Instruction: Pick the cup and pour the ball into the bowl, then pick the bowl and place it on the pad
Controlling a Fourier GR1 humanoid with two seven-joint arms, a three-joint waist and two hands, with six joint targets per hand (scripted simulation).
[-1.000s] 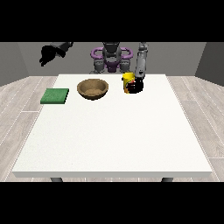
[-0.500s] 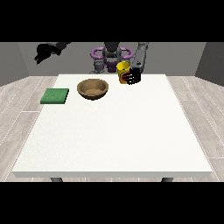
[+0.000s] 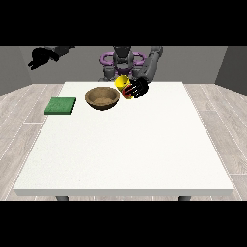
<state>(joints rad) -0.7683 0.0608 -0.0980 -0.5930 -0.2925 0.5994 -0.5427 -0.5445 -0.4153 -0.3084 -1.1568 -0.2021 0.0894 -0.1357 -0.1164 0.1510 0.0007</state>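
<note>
**A:** So where's the cup (image 3: 123, 85) at? Looks like the hand at the view's right (image 3: 137, 89) has its fingers curled round it, holding it tilted just at the bowl's (image 3: 102, 98) 2 o'clock, off the table (image 3: 125, 144).

**B:** Yep, I'd guess it's tipped toward the bowl so the ball rolls out over the rim. Can't spot the ball itself though, might be inside the cup.

**A:** And the other hand (image 3: 38, 57)?

**B:** Way up at the bowl's 10 o'clock, parked clear of everything. Can't tell how its fingers lie.

**A:** Pad (image 3: 61, 105)?

**B:** Flat at the bowl's 9 o'clock, near but not touching. Handy spot for the bowl once the pour's done, I reckon.
</note>
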